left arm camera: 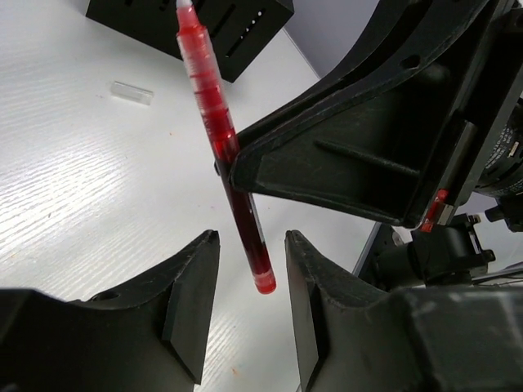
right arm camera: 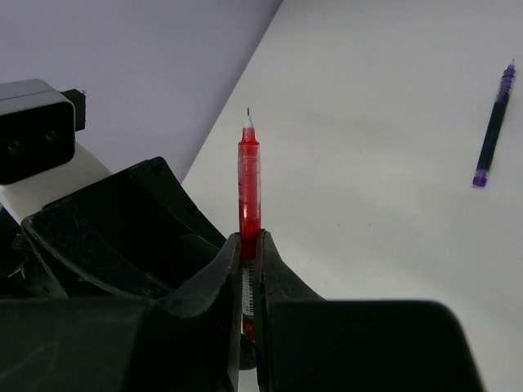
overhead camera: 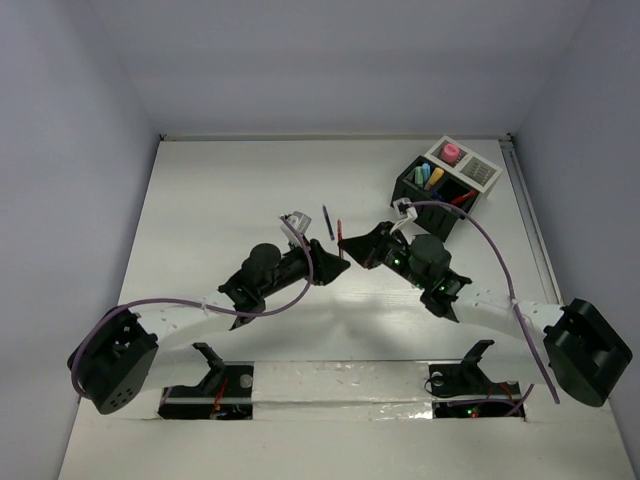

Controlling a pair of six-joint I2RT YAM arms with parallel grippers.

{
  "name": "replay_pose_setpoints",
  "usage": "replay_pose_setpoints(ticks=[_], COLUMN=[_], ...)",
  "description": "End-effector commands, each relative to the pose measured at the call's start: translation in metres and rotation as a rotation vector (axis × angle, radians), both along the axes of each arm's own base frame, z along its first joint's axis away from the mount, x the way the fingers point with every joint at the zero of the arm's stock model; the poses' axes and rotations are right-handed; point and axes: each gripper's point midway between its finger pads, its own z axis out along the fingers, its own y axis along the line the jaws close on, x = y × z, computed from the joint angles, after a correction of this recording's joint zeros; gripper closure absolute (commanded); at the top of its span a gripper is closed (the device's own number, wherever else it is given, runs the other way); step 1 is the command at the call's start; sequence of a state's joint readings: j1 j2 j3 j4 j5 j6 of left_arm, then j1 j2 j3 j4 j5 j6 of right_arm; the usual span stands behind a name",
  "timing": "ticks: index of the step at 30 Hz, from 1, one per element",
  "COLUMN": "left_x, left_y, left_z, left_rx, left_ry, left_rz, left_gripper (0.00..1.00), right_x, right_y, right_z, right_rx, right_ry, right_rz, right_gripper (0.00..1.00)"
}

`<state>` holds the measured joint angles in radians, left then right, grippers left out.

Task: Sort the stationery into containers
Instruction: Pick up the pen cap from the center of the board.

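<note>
My right gripper [right arm camera: 249,245] is shut on a thin red pen [right arm camera: 248,184] and holds it upright above the table; in the top view the pen [overhead camera: 341,242] stands between the two grippers. My left gripper [left arm camera: 252,269] is open, its jaws on either side of the pen's lower end [left arm camera: 260,273] without touching it. A dark blue pen [overhead camera: 328,222] lies on the table just beyond them, also in the right wrist view [right arm camera: 493,131]. The black and white organizer [overhead camera: 449,182] stands at the far right, holding coloured markers and a pink-capped bottle [overhead camera: 451,153].
A small clear pen cap [left arm camera: 132,92] lies on the table near the organizer's black side [left arm camera: 196,28]. The two arms meet mid-table, fingers close together. Grey walls enclose the white table [overhead camera: 230,200] on three sides.
</note>
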<state>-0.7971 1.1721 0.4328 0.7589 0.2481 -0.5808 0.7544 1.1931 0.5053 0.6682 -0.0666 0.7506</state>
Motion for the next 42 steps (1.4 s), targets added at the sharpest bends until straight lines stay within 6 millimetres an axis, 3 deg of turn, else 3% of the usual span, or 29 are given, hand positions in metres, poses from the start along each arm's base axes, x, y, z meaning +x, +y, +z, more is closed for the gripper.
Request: replay_pose_setpoints(ticks=[1, 7, 11, 16, 17, 19, 22, 26, 27, 31, 34, 36, 37, 38, 42], left_x=[0.004, 0.005, 0.006, 0.009, 0.009, 0.012, 0.016, 0.021, 0.021, 0.026, 0.023, 0.023, 0.022, 0.022, 0.022], left_y=[-0.009, -0.012, -0.012, -0.007, -0.005, 0.001, 0.008, 0.019, 0.021, 0.031, 0.031, 0.032, 0.033, 0.033, 0.036], left_z=[0.034, 0.033, 0.032, 0.029, 0.029, 0.028, 0.027, 0.024, 0.024, 0.022, 0.023, 0.024, 0.025, 0.025, 0.028], left_rx=[-0.066, -0.067, -0.064, -0.027, -0.013, 0.006, 0.032, 0.044, 0.047, 0.066, 0.059, 0.057, 0.055, 0.055, 0.051], left_ry=[-0.081, -0.081, -0.085, -0.093, -0.105, -0.115, -0.137, -0.155, -0.160, -0.177, -0.179, -0.181, -0.183, -0.185, -0.192], left_rz=[-0.018, -0.025, -0.028, 0.000, 0.005, 0.028, 0.048, 0.086, 0.097, 0.125, 0.118, 0.120, 0.120, 0.120, 0.133], left_gripper=[0.66, 0.74, 0.99, 1.00, 1.00, 1.00, 1.00, 1.00, 1.00, 1.00, 1.00, 1.00, 1.00, 1.00, 1.00], right_x=[-0.004, -0.008, -0.008, -0.007, -0.005, -0.003, -0.002, 0.000, -0.002, -0.001, 0.012, 0.024, 0.034, 0.035, 0.062], right_y=[0.011, 0.013, 0.013, 0.005, 0.001, -0.004, -0.011, -0.035, -0.042, -0.072, -0.101, -0.130, -0.135, -0.144, -0.147], right_z=[0.025, 0.018, 0.016, 0.022, 0.015, 0.013, 0.012, 0.001, 0.007, 0.006, -0.006, -0.029, -0.018, -0.048, -0.054], right_rx=[0.062, 0.054, 0.053, 0.033, -0.001, -0.051, -0.130, -0.242, -0.252, -0.336, -0.454, -0.588, -0.608, -0.717, -0.902], right_ry=[-0.063, -0.049, -0.044, -0.056, -0.035, -0.032, -0.022, 0.007, -0.008, -0.009, 0.014, 0.105, 0.121, 0.225, 0.223], right_rz=[0.046, 0.069, 0.067, 0.037, 0.014, -0.006, -0.029, -0.116, -0.130, -0.226, -0.313, -0.359, -0.378, -0.354, -0.294], right_gripper=[1.00, 1.00, 1.00, 1.00, 0.99, 0.94, 0.79, 0.60, 0.59, 0.60, 0.70, 0.73, 0.74, 0.76, 0.71])
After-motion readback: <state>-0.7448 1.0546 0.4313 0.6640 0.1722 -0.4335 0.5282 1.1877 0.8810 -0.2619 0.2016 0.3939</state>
